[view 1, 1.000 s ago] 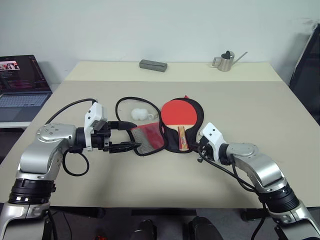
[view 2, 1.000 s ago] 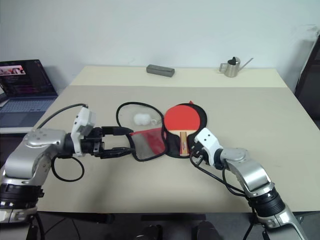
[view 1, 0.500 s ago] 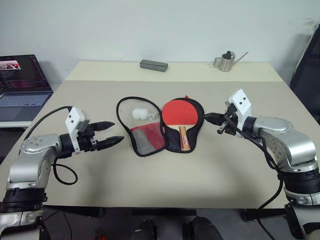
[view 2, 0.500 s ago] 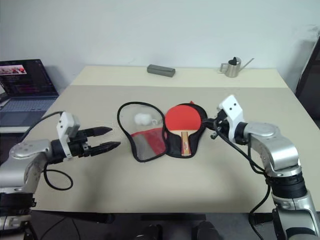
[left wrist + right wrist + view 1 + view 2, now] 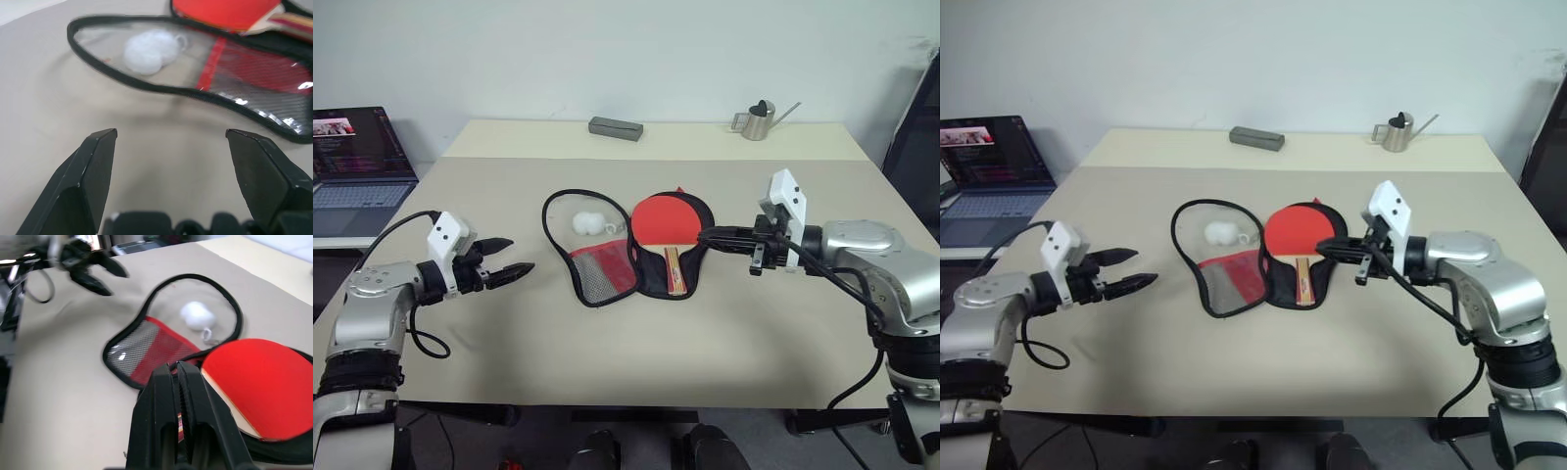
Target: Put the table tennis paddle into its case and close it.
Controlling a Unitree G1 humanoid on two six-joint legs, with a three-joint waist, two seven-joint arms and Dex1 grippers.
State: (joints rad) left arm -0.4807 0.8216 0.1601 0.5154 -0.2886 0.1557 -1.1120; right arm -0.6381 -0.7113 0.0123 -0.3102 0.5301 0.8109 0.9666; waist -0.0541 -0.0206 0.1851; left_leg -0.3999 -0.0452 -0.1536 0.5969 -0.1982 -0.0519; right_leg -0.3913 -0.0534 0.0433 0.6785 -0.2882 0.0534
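Fingers of the left gripper (image 5: pixel 515 266) are spread, those of the right gripper (image 5: pixel 703 236) pressed together empty; the red rubber-faced wooden-handled table tennis paddle (image 5: pixel 665 226) is laid on the black half of the soft zip case (image 5: pixel 603 277), whose red mesh flap is left unfolded and unzipped.

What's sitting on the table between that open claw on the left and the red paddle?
Between the left gripper and the table tennis paddle lies the case's open flap with its white pom-pom, after a bare stretch of table. The left eye view shows it.

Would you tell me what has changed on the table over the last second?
The left gripper, open, drew back from the case toward the table's left. The right gripper, shut and empty, rose from beside the table tennis paddle handle and now hovers near the case's right edge. Paddle and case stayed put, case open.
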